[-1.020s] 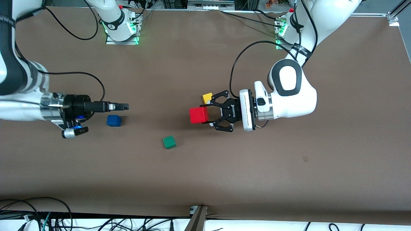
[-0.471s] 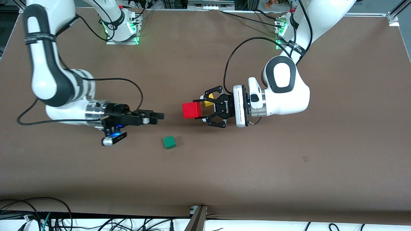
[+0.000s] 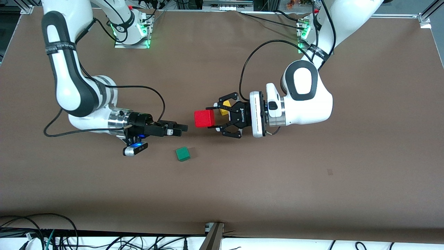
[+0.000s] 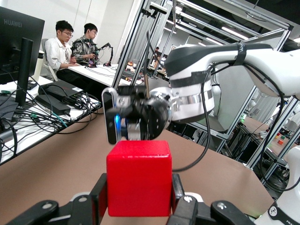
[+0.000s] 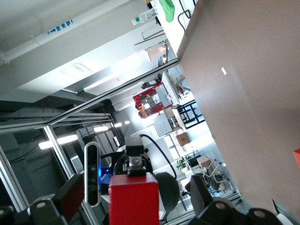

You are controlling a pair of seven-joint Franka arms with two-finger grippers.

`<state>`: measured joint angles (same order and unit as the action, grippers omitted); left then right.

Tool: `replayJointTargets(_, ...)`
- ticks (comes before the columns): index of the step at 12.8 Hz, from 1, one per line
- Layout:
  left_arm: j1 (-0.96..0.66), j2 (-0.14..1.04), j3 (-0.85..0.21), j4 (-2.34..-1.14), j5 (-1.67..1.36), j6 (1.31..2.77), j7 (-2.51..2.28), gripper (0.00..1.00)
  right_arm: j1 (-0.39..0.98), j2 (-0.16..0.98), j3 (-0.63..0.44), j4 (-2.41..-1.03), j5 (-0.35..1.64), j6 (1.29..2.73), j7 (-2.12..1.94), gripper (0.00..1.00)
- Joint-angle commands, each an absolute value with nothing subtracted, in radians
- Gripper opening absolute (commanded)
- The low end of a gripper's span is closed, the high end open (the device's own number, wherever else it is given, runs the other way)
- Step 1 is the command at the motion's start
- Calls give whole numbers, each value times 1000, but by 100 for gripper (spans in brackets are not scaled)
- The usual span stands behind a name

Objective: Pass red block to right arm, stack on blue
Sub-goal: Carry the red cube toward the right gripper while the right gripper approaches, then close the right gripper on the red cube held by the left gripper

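Even, bright overhead light falls on the brown surface (image 3: 312,180), soft shadows lie beneath each claw, green glow marks both arm bases, and ceiling glare washes out the right wrist view.

Two seated people (image 4: 72,44) at desks, aluminium frames (image 4: 154,33), bright ceiling lights (image 4: 234,33).

I've got the left gripper (image 3: 212,118) up over the middle of the table (image 3: 312,194), clamped on the red block (image 3: 204,118), and the right gripper (image 3: 184,128) is level with it, pointing straight at the block from the right arm's end with a small gap between them. Under the left gripper's linkage I can just see a yellow cube (image 3: 225,104) on the table. The green cube (image 3: 182,153) sits nearer the front camera than both grippers, below that gap.
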<state>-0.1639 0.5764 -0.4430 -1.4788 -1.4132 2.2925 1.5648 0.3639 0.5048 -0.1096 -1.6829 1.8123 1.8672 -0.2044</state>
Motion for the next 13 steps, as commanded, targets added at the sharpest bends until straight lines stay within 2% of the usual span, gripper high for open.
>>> replayJointTargets(1,-189,606,-436,-1434,-1448,2318,1585,0,385,491,-114,-1704,1861,1890,-236,100)
replayJointTargets(6,-192,612,-436,-1434,-1447,2318,1588,0,390,489,-112,-1701,1864,1899,-236,100)
replayJointTargets(13,-201,630,-428,-1425,-1443,2319,1594,0,469,489,-114,-1690,1930,2011,-236,100)
